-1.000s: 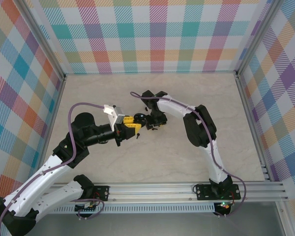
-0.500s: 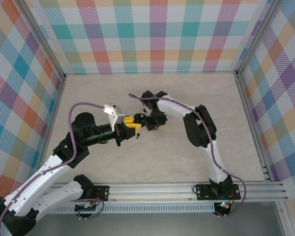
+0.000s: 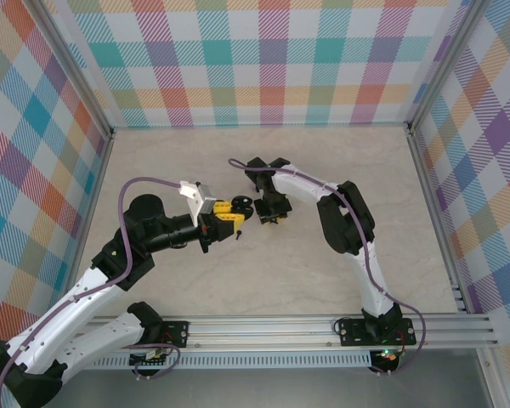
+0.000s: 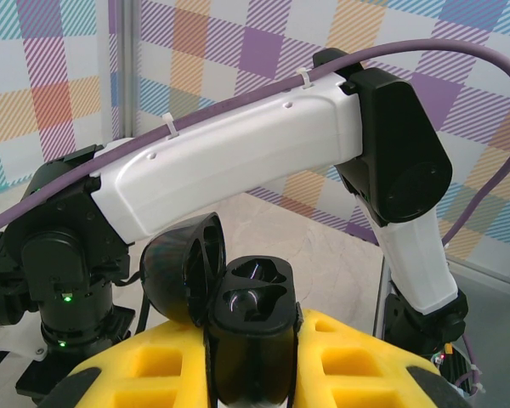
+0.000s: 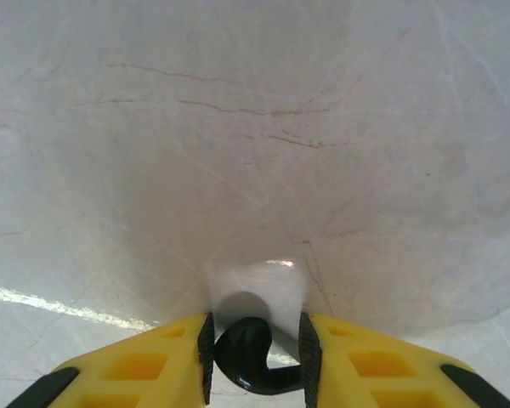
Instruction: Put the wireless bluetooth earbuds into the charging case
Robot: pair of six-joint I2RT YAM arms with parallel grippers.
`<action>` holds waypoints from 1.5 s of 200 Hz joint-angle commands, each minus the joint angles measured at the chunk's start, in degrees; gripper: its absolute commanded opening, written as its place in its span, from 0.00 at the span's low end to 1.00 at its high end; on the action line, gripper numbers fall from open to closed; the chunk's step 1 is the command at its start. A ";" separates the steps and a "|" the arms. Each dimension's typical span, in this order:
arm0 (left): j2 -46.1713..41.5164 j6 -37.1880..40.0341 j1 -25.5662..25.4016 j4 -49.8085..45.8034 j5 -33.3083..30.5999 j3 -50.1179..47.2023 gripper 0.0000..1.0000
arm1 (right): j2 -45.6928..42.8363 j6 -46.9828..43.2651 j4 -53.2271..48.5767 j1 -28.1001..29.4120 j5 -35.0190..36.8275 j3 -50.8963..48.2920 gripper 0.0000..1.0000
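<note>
My left gripper is shut on the black charging case, held upright between the yellow fingers. Its lid is flipped open to the left, and both wells are empty. Just right of the case, my right gripper points down at the table. A black earbud lies on the marble between its pads, which touch it on both sides. My right gripper is closing on this earbud. In the left wrist view, the right arm crosses behind the case.
A small dark piece lies on the marble table just below the left gripper's fingers. Plaid walls close the back and both sides. An aluminium rail runs along the near edge by the arm bases.
The right gripper's jaws have narrowed onto the earbud over the last second. Its wrist shifted slightly. The left arm and the case have stayed still.
</note>
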 commanded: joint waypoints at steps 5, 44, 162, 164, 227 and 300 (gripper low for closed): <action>-0.25 -0.15 -0.37 0.75 0.84 -0.19 0.07 | -1.03 2.83 -1.09 -0.70 -0.79 -0.31 0.40; -0.21 -0.02 -0.39 0.73 0.69 -0.23 0.07 | -1.34 -4.45 -1.43 -0.71 -3.13 0.06 0.40; -0.40 -0.02 -0.33 0.76 0.95 -0.07 0.07 | -1.75 1.86 -1.55 -0.64 -10.17 -1.65 0.35; -0.43 -0.05 -0.38 0.69 0.99 -0.01 0.07 | -1.80 1.92 -1.48 -0.62 -10.02 -1.73 0.35; -0.56 0.17 -0.38 0.79 1.19 -0.19 0.07 | -5.11 -0.69 -0.16 -0.53 -2.98 -3.46 0.40; -0.23 0.22 -0.35 1.09 1.32 -0.17 0.07 | -1.15 -4.73 -2.00 -0.53 -0.65 2.26 0.36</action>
